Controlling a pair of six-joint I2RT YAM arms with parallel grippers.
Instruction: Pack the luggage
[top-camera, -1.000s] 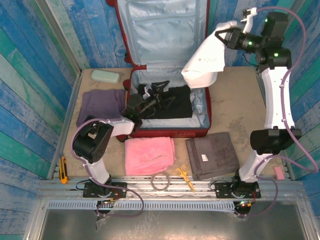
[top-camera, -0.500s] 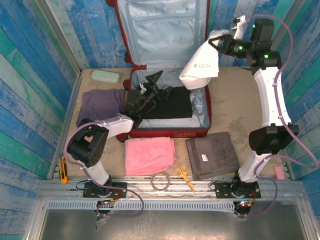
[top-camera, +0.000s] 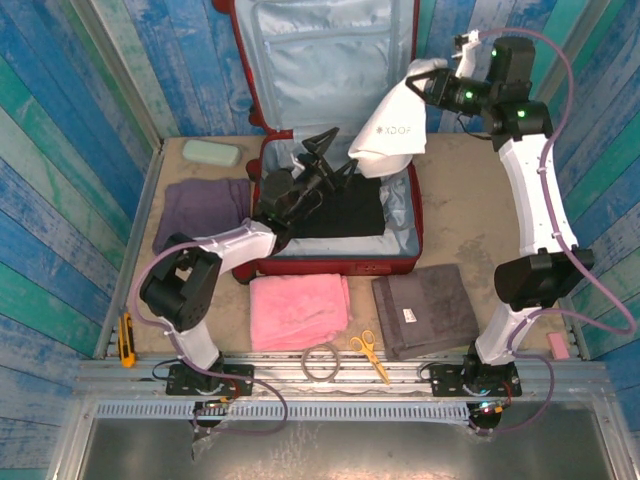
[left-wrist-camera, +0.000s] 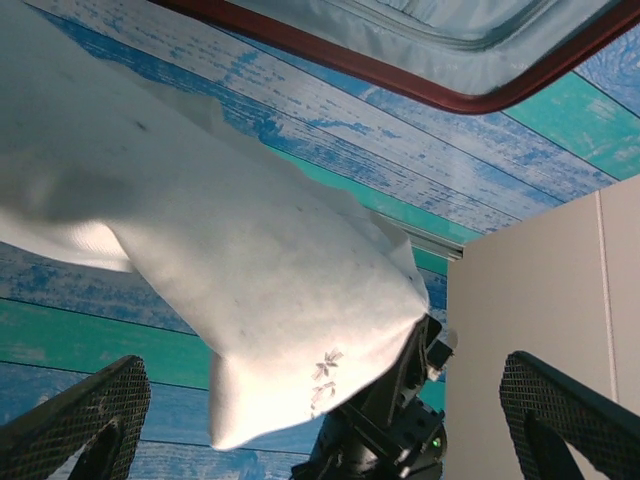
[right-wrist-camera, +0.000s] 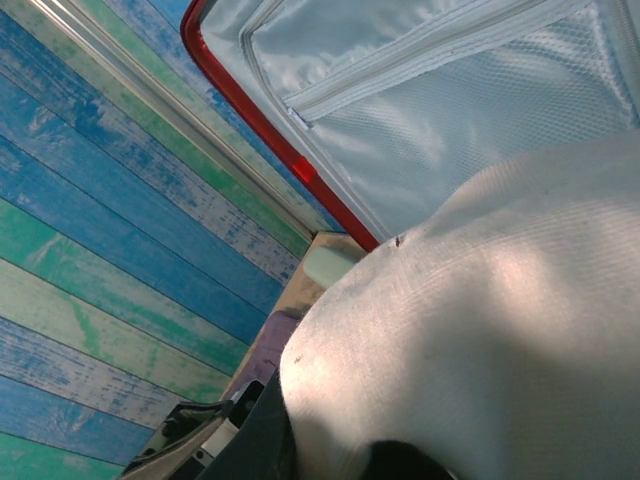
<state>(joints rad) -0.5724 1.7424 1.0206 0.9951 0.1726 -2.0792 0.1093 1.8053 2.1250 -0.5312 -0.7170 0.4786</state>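
Red luggage (top-camera: 340, 266) lies open on the bench (top-camera: 470, 210), lid upright. The right end effector (top-camera: 428, 82) pinches a white cloth (top-camera: 390, 140) hanging over its right rim, seemingly clear. The left end effector (top-camera: 325, 158) is spread above black clothing (top-camera: 345, 210).

A white cloth (top-camera: 390, 135) hangs over the right rear corner of the suitcase (top-camera: 340, 266), barring entry there. The left fingers (top-camera: 322, 145), spread wide, hover over the middle of the rear. A black garment (top-camera: 345, 210) covers most of the bottom; the lining at its right is bare. The table (top-camera: 470, 205) right of the suitcase lies free.
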